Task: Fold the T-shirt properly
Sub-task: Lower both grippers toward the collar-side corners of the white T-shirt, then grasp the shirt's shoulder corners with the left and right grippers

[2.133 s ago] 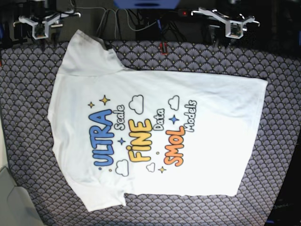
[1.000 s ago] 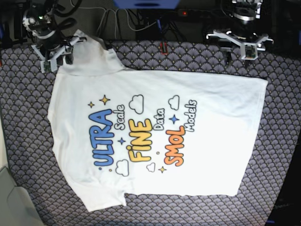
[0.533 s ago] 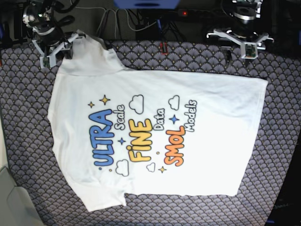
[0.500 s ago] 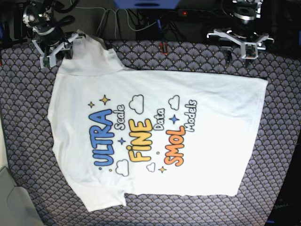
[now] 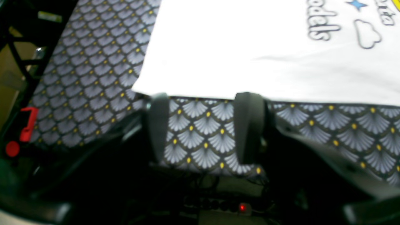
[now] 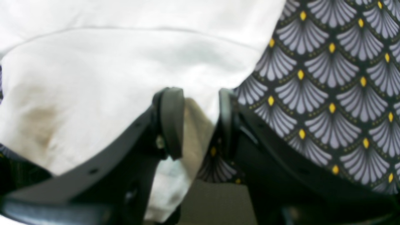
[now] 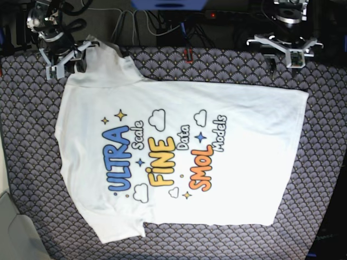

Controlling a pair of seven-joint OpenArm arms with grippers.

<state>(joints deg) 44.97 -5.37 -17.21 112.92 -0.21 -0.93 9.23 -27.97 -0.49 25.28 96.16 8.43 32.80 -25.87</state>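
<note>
Left wrist view: the left tool stands open and empty over the patterned surface. The hem corner of the T-shirt lies just ahead of its fingertips, not between them. Risk: closing from this pose would catch bare cloth cover, or only the extreme hem edge, which could slip free on lifting.

Right wrist view: the right tool is partly open astride the sleeve edge of the T-shirt. It is not gripping. Risk: a shallow single-layer pinch would drag the sleeve crooked.

Base view: the T-shirt lies flat, print up, before both tools. The right tool sits low at the sleeve; the left tool hovers behind the hem corner.
</note>
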